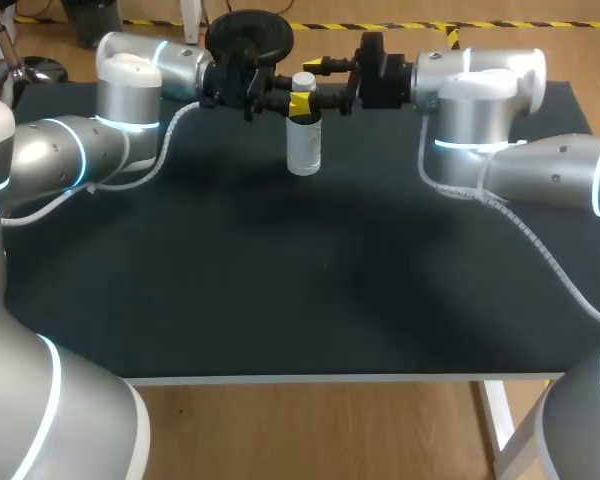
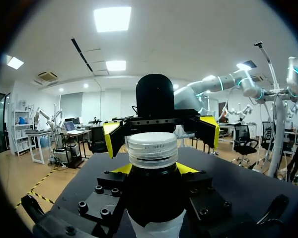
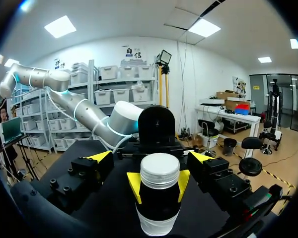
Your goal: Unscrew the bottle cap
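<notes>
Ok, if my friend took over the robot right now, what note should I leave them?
Left gripper: shut on the bottle just under the cap, upright at the table's far side.
Right gripper: open, a finger on each side of the cap, not touching it.
Done: bottle held.
Left: grip the cap and twist it off.

Head overhead — wrists close, opposed, sharing bottle (image 1: 304, 150).

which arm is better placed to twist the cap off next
Right, probably. The right gripper is open with a finger on each side of the cap, not touching it. The left gripper is shut on the bottle just under the cap, holding it steady.
</notes>
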`<state>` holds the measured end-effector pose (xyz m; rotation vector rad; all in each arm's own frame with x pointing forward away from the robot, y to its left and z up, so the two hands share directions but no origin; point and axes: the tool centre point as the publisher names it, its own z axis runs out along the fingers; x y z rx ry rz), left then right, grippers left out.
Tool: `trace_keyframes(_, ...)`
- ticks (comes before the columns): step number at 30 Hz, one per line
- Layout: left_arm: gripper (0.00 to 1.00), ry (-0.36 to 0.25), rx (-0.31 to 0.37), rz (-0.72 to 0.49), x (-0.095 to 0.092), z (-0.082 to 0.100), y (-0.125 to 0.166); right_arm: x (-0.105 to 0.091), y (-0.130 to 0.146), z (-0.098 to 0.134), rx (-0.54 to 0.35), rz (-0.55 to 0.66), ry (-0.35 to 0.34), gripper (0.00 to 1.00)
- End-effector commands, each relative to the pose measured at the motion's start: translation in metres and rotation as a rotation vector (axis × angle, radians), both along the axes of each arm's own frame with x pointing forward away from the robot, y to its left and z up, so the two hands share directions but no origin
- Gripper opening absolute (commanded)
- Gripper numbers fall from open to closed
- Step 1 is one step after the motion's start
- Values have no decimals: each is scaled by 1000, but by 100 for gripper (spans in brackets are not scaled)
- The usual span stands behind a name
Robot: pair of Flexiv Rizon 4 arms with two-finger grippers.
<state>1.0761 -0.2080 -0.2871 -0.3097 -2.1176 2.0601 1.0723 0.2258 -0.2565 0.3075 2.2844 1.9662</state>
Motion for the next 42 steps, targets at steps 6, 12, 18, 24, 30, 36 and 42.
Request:
trace_keyframes(6,0,5,-2,-87,7,-3,-1,5,3,0,9,2,-4,100)
trace_keyframes(12,0,5,-2,-87,7,-3,-1,5,4,0,12,-9,-10,100)
trace_keyframes(18,0,5,-2,-87,7,-3,-1,5,3,0,20,-20,-15,100)
trace_keyframes(24,0,5,-2,-87,7,-3,-1,5,3,1,23,-16,-17,75)
trace_keyframes(30,0,5,-2,-87,7,-3,-1,6,3,0,21,-15,-14,35)
trace_keyframes(36,0,5,-2,-87,7,-3,-1,7,2,-2,21,-9,-8,0)
trace_keyframes(42,0,5,-2,-87,7,-3,-1,11,1,-6,0,47,6,0)
